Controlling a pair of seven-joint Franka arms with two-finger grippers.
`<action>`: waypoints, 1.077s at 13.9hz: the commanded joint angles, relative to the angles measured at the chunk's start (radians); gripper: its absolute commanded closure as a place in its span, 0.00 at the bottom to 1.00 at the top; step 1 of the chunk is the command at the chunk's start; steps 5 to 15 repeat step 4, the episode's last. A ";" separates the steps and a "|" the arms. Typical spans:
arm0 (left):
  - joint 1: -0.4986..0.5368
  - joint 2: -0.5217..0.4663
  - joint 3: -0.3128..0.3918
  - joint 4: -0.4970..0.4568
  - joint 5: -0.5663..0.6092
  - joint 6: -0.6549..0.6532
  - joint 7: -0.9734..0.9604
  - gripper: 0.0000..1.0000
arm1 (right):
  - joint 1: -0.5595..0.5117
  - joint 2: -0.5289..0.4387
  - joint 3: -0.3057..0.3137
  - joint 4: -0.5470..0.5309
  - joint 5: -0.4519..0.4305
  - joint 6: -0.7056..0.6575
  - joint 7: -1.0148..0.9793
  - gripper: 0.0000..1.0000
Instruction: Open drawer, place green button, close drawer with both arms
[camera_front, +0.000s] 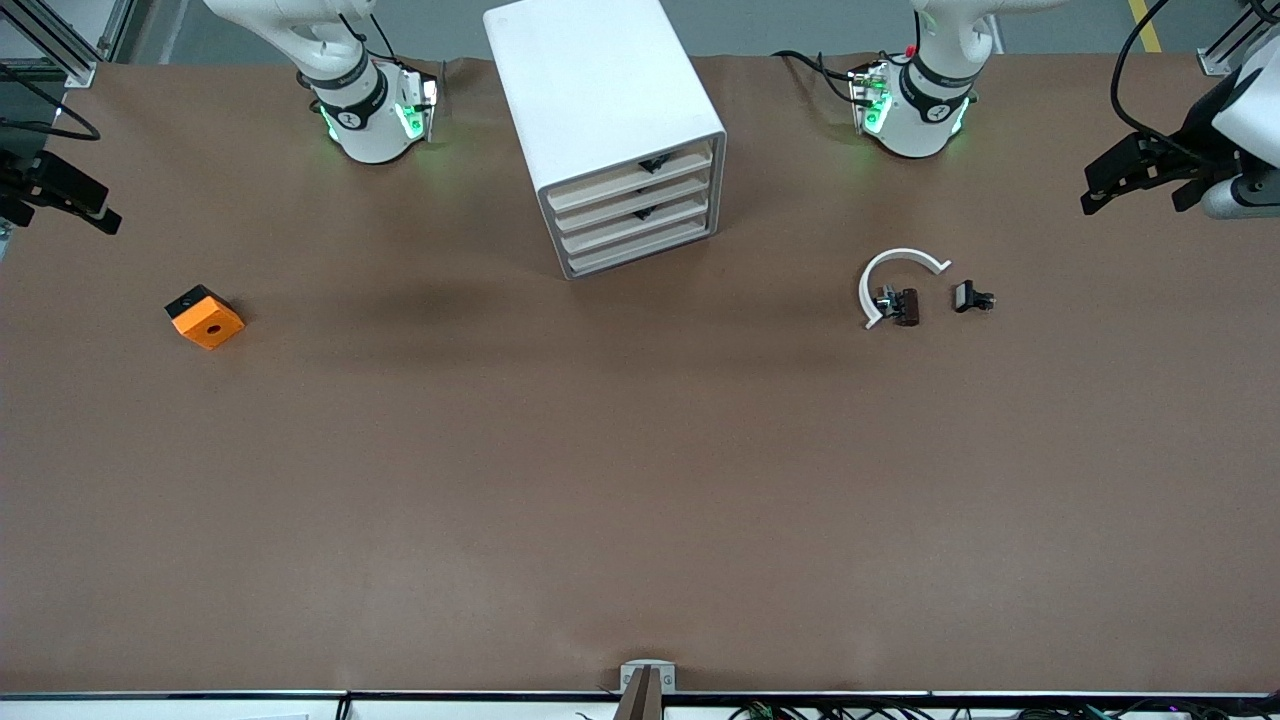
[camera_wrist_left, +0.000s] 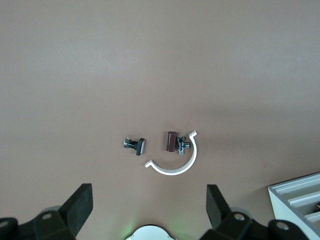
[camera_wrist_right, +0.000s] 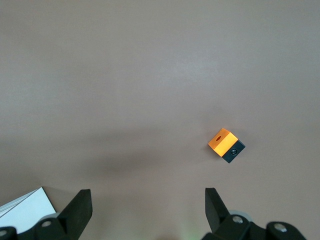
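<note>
Nearest the front camera, toward the right arm's end of the table, sits an orange cube (camera_front: 205, 317). Toward the left arm's end, a white arc (camera_front: 895, 275) lies with one black clip (camera_front: 900, 305) touching it and a second black clip (camera_front: 972, 297) just beside it. None of these is your button. You won't find the button in any view, so its place cannot be told.

Farther from the camera, between the two bases, stands the white cabinet (camera_front: 600, 80) with all its drawers pushed in. The drawer (camera_front: 640, 250) you want is one of the lower two; which one cannot be told.

Here is what the opening move turns on. The cabinet's front faces the camera, angled a little toward the left arm's end, and each drawer front runs lengthwise across it. The pull therefore comes out toward the camera.

The left gripper (camera_wrist_left: 150, 200) hangs over its own end of the table, jaws spread wide and holding nothing. The right gripper (camera_wrist_right: 148, 200) does the same over its end, near the cube. The left one looks somewhat closer to the cabinet front.
</note>
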 joint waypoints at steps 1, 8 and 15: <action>0.006 0.015 0.007 0.040 -0.006 -0.003 0.018 0.00 | 0.003 -0.025 0.000 -0.019 0.010 -0.001 0.011 0.00; 0.006 0.015 0.009 0.046 -0.003 -0.003 0.015 0.00 | 0.002 -0.023 -0.001 -0.019 0.009 -0.001 0.000 0.00; 0.006 0.015 0.009 0.046 -0.003 -0.003 0.015 0.00 | 0.002 -0.023 -0.001 -0.019 0.009 -0.001 0.000 0.00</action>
